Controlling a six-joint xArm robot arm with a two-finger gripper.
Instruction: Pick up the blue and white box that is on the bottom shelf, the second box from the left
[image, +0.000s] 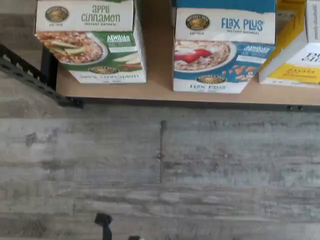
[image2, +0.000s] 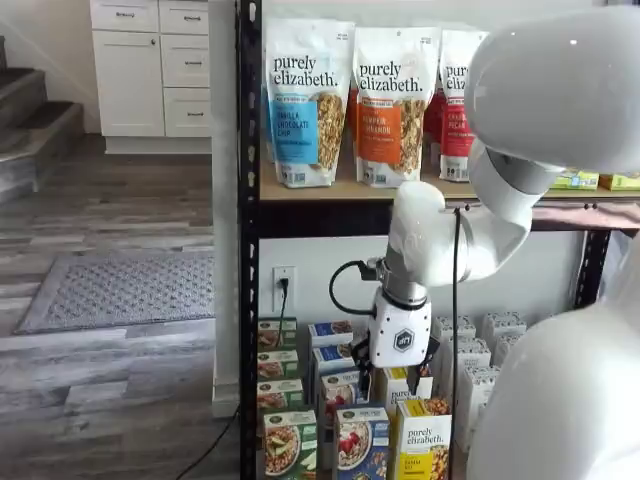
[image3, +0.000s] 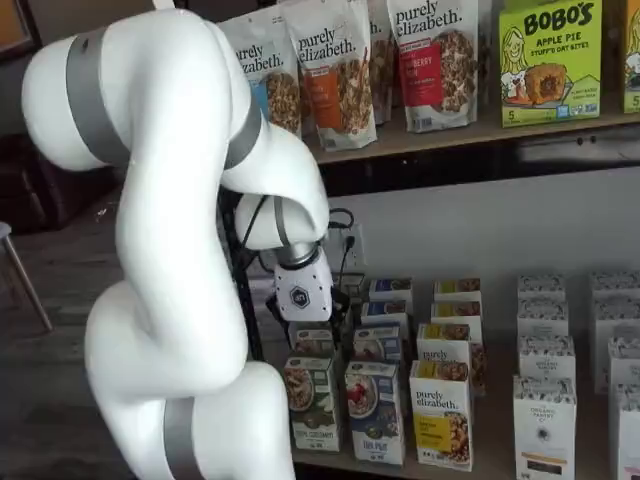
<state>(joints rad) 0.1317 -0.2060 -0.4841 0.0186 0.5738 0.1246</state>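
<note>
Boxes stand in rows on the bottom shelf (image3: 480, 465), and we see the blue and white box (image3: 372, 410) at the front edge of that shelf. In the wrist view, this box (image: 220, 47) says "Flax Plus" and shows a bowl with red berries. It stands upright, just inside the front edge of the tan board (image: 160, 87).

Next to it on one side is the green and white box (image: 95, 42), which says "Apple Cinnamon". There is a gap of bare board between the two. On the other side is a yellow and white box (image: 292, 55), near the blue one.

We see the blue and white box (image2: 362, 445) in both shelf views, between the green and white box (image3: 312, 400) and the yellow and white box (image3: 442, 415).

The gripper (image2: 397, 368) hangs above the rows of boxes and touches none of them. Its white body (image3: 300, 297) shows in both shelf views. We cannot see a gap between its fingers, but they stand wide apart and hold nothing.

Big granola bags (image2: 340, 100) stand on the shelf above.
</note>
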